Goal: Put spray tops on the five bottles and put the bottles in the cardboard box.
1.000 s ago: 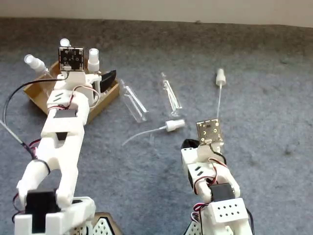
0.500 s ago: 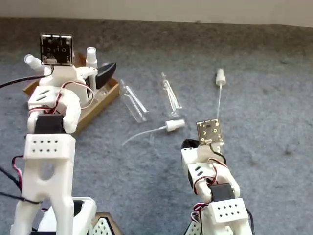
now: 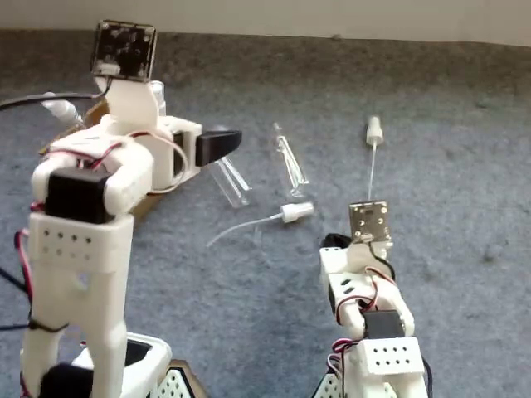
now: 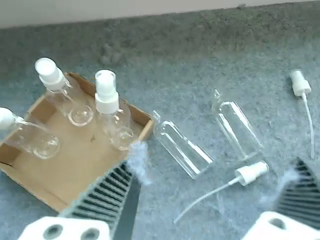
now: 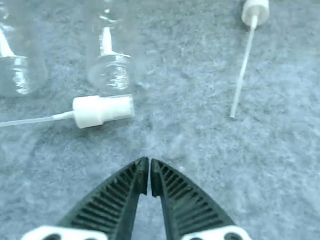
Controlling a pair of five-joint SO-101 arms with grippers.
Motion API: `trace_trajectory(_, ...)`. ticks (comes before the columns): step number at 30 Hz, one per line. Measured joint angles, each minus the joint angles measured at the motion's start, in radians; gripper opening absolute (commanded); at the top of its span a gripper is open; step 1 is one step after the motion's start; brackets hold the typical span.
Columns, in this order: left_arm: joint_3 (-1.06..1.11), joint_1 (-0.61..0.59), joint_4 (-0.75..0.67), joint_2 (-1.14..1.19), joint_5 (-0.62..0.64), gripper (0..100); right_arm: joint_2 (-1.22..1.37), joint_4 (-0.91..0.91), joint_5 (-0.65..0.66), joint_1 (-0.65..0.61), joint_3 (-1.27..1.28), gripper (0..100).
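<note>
Our left fingers [image 4: 112, 192] gape wide, empty, over the nearer bare bottle [image 3: 231, 178], which lies along 11-to-5 o'clock. Our right fingers [image 5: 125, 190], pinched together and empty, sit at 4 o'clock of a loose spray top [image 3: 297, 212].

Much of the box lies behind the left arm

High view: the left arm [image 3: 83, 215] covers most of the cardboard box [image 3: 158, 197] and its capped bottles [image 3: 56, 105]. Left wrist view: a finger [image 4: 107, 200] of the left tool [image 4: 216, 170] hides part of the box's near wall, and the edge cuts one capped bottle. Right wrist view: the edge cuts both open bottles [image 5: 111, 65] and the far spray top [image 5: 255, 10].
</note>
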Motion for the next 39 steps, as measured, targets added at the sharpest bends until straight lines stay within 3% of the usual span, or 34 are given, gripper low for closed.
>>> trace_trajectory(5,-0.287,0.086,0.190,0.264,0.104,38,0.000,0.000,0.000,0.120,0.000,0.5)
trace_trajectory(10,-0.516,0.095,0.305,0.571,0.187,38,0.000,0.000,0.000,0.221,0.000,0.5)
trace_trajectory(18,-0.649,0.095,0.315,0.902,0.213,38,0.000,-0.121,0.000,0.230,0.000,0.5)
trace_trajectory(39,-0.937,0.009,0.258,1.413,0.394,38,0.000,-0.133,0.000,0.204,0.000,0.5)
